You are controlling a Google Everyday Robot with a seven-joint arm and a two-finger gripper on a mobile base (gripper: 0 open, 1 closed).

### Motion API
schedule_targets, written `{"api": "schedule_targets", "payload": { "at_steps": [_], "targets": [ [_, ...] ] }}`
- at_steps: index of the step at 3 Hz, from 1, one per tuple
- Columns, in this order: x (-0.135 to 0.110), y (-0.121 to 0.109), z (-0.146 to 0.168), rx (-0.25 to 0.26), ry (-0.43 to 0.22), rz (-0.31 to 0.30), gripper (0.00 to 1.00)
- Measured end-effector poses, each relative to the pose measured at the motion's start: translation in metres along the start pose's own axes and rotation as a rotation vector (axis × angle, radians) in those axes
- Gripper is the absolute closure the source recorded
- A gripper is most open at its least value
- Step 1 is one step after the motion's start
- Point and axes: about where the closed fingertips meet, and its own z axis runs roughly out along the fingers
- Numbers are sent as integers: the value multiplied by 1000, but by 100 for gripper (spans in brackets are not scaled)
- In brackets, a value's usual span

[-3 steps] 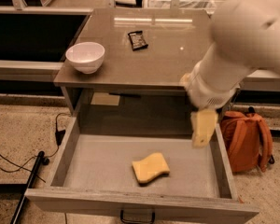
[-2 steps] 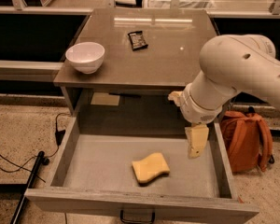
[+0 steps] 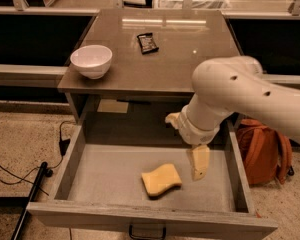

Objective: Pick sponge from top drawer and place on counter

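Hand (image 3: 199,168) beside one sponge (image 3: 161,180) in one drawer (image 3: 105,176).

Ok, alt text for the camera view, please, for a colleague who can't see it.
The robot's gripper hangs inside the open top drawer, beside the pale-yellow sponge lying on its grey bottom, apparently not touching it. On the counter above are a white bowl and a small dark packet; an orange backpack sits beside the cabinet.
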Motion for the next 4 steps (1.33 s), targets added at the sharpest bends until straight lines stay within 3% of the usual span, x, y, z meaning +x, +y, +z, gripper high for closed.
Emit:
{"api": "schedule_targets", "payload": {
  "at_steps": [1, 2, 3, 4],
  "targets": [
    [-8, 13, 56, -76, -24, -133, 0],
    [-12, 24, 93, -114, -38, -227, 0],
    [-23, 30, 118, -144, -64, -293, 15],
    [-28, 33, 137, -177, -82, -315, 32]
  ]
}}
